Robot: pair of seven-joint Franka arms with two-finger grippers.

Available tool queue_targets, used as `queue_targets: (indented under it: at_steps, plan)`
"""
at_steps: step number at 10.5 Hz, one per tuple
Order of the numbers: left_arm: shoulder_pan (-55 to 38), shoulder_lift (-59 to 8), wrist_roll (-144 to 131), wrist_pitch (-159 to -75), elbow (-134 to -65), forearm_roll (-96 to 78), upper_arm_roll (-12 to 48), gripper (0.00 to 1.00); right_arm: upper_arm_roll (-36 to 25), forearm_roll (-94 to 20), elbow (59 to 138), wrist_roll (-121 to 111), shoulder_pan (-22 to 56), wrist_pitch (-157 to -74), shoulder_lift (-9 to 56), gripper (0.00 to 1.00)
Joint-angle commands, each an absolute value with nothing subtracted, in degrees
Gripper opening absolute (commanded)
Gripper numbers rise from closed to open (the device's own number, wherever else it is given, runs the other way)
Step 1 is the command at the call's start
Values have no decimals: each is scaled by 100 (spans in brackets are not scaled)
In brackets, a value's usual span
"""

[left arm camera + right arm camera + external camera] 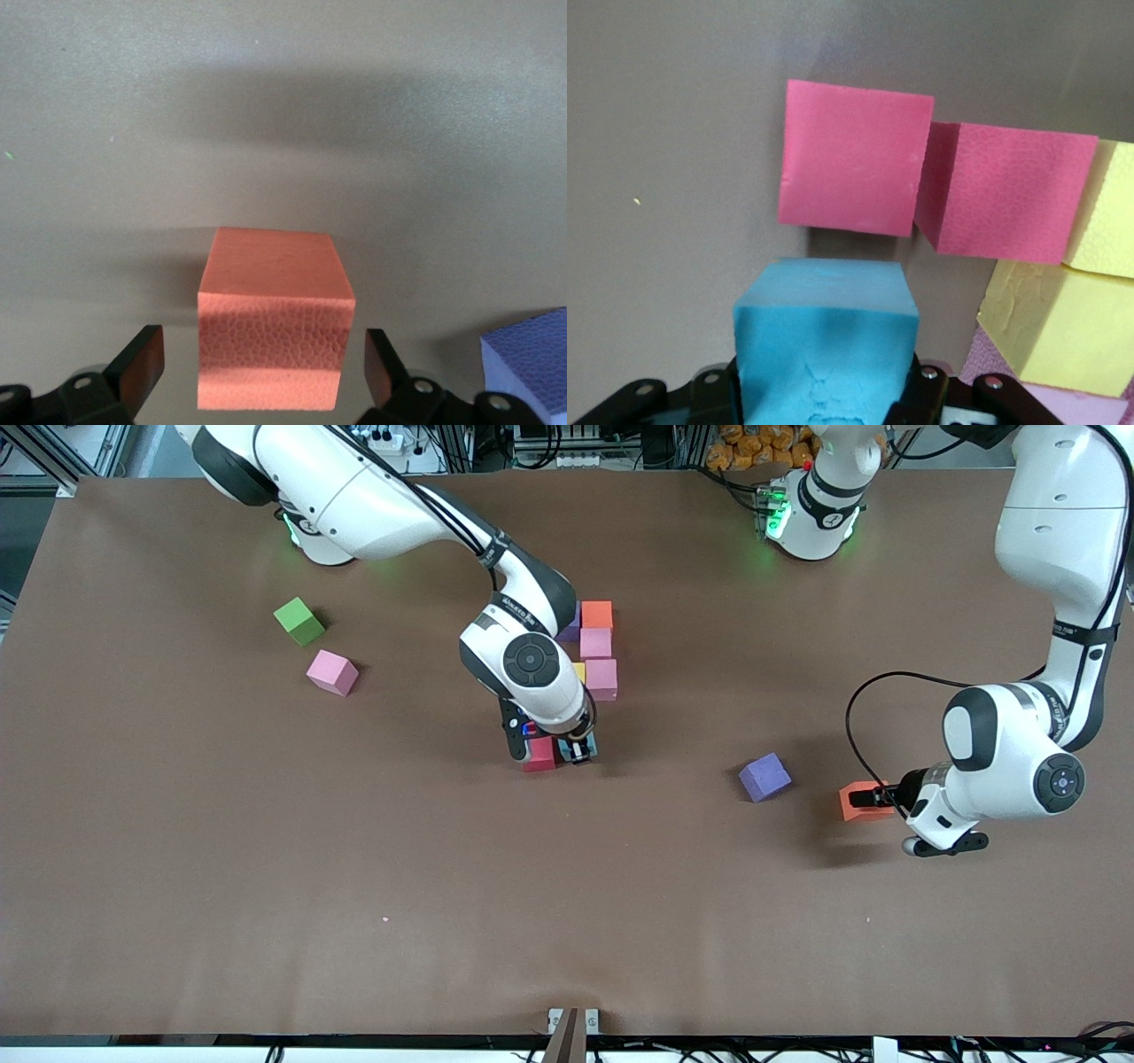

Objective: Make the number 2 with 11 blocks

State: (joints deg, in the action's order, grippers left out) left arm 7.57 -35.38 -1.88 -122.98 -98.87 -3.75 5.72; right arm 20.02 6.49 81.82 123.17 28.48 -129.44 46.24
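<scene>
— Grippers, please?
— Right gripper [824, 403] clamps a light blue block [824, 341] beside the red blocks [855, 159]. Left gripper [264, 372] gapes around an orange block [273, 319] on the table [266, 850], fingers clear.

Both arms: glossy white shells, dark grey joint collars and round grey end caps. Small lettering on a black wrist band. Green lights glow at each base. Thin black cable loops from the left arm's wrist; another runs along the right arm. Claw fingers black, with silver screws at the knuckles.
</scene>
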Motion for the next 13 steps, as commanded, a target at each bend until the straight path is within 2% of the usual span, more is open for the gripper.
queue_targets:
  at_steps: [1,5,6,8,9,11,13]
  plan:
    - [729,-3665,-202,-12357,-9765,-492,571,100,1820,659,7989,12445,2988,-12911,4816,30]
    - [686,-3779,-193,-12472,-9703,-475,571,100,1688,668,7989,12437,3067,-12937,4878,30]
    - [686,-3832,-193,-12506,-9703,-466,571,92,1661,668,7989,12437,3067,-12998,4913,30]
    - [686,-3832,-193,-12524,-9694,-466,571,46,1644,677,7989,12437,3102,-13017,4966,30]
    - [677,-3832,-202,-12516,-9686,-492,571,31,1644,677,7989,12445,3111,-13121,4992,30]
    - [590,-3753,-228,-12516,-9659,-510,571,28,1521,668,7989,12445,3207,-13157,5036,30]
    - [536,-3473,-526,-12411,-9694,-492,571,28,1459,668,7989,12445,3234,-13157,5045,35]
